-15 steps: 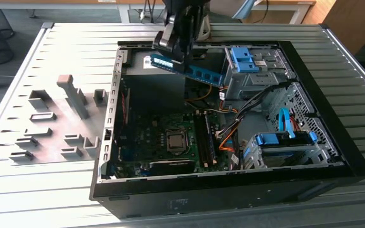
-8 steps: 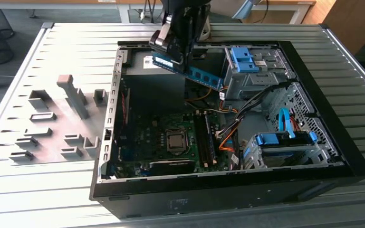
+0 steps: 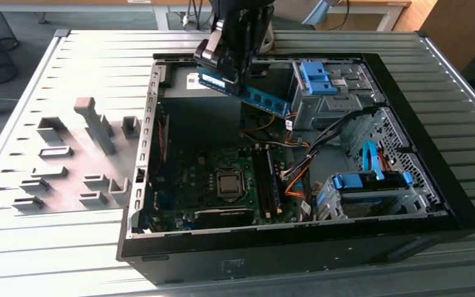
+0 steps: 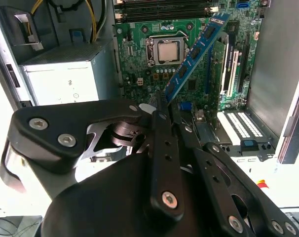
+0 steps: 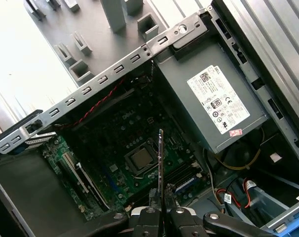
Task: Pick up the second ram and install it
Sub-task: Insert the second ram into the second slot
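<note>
Claw (image 3: pixel 233 75): black, 2-fingered, clamped shut near the middle of the second ram (image 3: pixel 262 99). In the second wrist view the claw (image 4: pixel 159 106) has its fingers (image 4: pixel 162 133) pressed flat against both faces of the stick.

Second ram (image 4: pixel 196 49): thin, long, flat blue circuit board with 1 row of dark rectangular chips along its face. In the first wrist view it is seen edge-on as a narrow dark line (image 5: pixel 161 158) rising from the claw (image 5: pixel 161 211). In the exterior view it is held in the air above the far part of the open computer case (image 3: pixel 303 235), sloping down toward the exterior view's right and clear of the motherboard (image 3: pixel 213 179).

Below the stick: processor socket (image 4: pixel 168 51) with a bare metal lid, and dark memory slots (image 3: pixel 266 179) just beside the socket on the exterior view's right.

Power supply (image 5: pixel 213 103): grey box with a white label, in a corner of the case.

Drive brackets (image 3: pixel 320 77): bright blue plastic, 2 sets, on the case's side toward the exterior view's right.

Fixture blocks (image 3: pixel 64 161): grey, on the slatted metal surface (image 3: pixel 39 247), outside the case toward the exterior view's left.
</note>
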Available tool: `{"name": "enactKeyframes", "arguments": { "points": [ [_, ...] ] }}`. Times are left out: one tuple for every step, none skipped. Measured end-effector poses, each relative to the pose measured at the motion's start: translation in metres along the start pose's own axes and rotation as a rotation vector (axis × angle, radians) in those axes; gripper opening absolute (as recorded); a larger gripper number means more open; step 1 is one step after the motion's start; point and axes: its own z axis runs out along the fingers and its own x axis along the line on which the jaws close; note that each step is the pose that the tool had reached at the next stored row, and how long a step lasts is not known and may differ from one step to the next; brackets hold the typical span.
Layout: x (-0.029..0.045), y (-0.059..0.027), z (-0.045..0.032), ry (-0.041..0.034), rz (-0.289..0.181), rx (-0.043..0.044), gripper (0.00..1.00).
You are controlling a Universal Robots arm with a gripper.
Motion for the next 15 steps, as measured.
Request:
{"name": "enactKeyframes", "arguments": {
  "points": [
    [0.0000,0.0000,0.0000,0.0001,0.000,0.0000,0.14],
    [0.0000,0.0000,0.0000,0.0000,0.000,0.0000,0.14],
    [0.0000,0.0000,0.0000,0.0000,0.001,0.0000,0.14],
    [0.0000,0.0000,0.0000,0.0000,0.004,0.0001,0.14],
    [0.0000,0.0000,0.0000,0.0000,0.007,0.0001,0.14],
    [0.0000,0.0000,0.0000,0.0001,0.011,0.0003,0.14],
    [0.0000,0.0000,0.0000,0.0001,0.016,0.0004,0.14],
    [0.0000,0.0000,0.0001,0.0002,0.022,0.0005,0.14],
    [0.0000,0.0000,0.0000,0.0004,0.031,0.0008,0.14],
    [0.0000,0.0000,0.0000,0.0004,0.039,0.0009,0.14],
    [0.0000,0.0000,0.0001,0.0004,0.048,0.0011,0.14],
    [0.0000,0.0000,0.0002,0.0005,0.058,0.0014,0.14],
    [0.0000,0.0000,0.0003,0.0007,0.068,0.0017,0.14],
    [0.0001,0.0000,0.0003,0.0010,0.077,0.0021,0.14],
    [0.0000,0.0000,0.0003,0.0013,0.088,0.0025,0.14]
  ]
}}
